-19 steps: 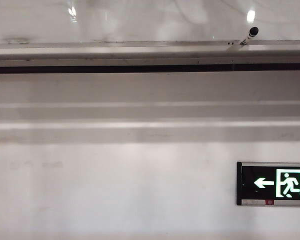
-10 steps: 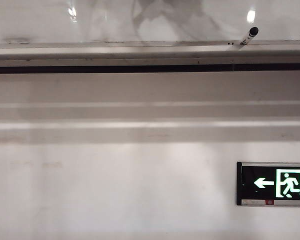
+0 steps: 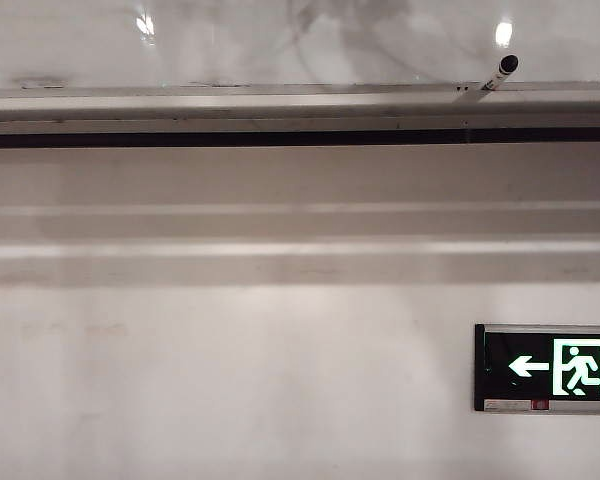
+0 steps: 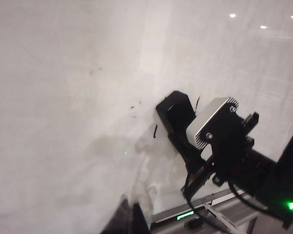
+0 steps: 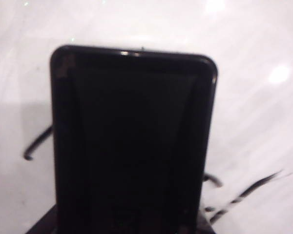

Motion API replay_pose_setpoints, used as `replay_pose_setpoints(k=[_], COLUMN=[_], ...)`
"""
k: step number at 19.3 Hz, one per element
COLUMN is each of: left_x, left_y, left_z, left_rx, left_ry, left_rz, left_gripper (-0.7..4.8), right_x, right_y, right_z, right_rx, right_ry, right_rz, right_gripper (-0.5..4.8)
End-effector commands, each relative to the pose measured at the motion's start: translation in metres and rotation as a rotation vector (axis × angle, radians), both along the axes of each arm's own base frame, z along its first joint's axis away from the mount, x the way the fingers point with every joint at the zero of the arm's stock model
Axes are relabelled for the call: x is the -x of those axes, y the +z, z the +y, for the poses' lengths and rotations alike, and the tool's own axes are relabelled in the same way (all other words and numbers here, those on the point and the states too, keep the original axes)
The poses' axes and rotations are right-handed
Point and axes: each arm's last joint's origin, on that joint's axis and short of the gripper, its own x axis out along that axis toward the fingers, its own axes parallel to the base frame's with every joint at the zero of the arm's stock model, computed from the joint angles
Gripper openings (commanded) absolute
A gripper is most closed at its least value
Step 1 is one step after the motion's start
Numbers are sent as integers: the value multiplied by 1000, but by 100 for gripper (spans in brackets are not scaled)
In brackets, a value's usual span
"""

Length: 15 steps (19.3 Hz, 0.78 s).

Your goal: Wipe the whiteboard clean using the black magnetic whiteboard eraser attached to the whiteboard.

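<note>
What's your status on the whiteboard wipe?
Right gripper shut on eraser, at the whiteboard. Left gripper barely in view, state unclear. Black marks beside eraser; nothing blocking.

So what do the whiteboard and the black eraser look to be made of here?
The whiteboard looks like glossy coated panel: it mirrors round ceiling lights. The eraser, pressed to the board by the right gripper, looks like smooth, slightly shiny black plastic with highlights along its rounded rim. Exact materials can't be told.

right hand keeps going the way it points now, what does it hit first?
Most likely the whiteboard. In the right wrist view the black eraser it carries fills the frame, flat-on to the board, with pen marks beside it. Contact can't be confirmed. The right hand shows in the left wrist view.
</note>
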Motion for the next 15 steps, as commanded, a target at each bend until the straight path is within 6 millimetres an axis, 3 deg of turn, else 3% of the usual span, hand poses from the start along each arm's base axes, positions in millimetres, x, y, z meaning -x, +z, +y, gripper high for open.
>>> replay_pose_setpoints(k=[1,4,7,10,15], left_x=[2,2,2,2,2], left_y=[3,3,3,3,3], left_z=[0,0,0,0,0], left_rx=[6,6,6,8,4], left_ry=[-6,-6,-6,-6,-23], left_rz=[-15,-15,-15,-22,-23], left_gripper=[-5,-5,-5,-5,-5], right_x=[9,18,19,7,-22], right_y=[41,54,49,20,-31], right_z=[-49,-67,-64,-50,-23], right_rx=[-164,-171,-122,-75,21], right_ry=[-205,-213,-71,91,189], right_rz=[-211,-240,-148,83,320], right_gripper=[75,74,73,73,73])
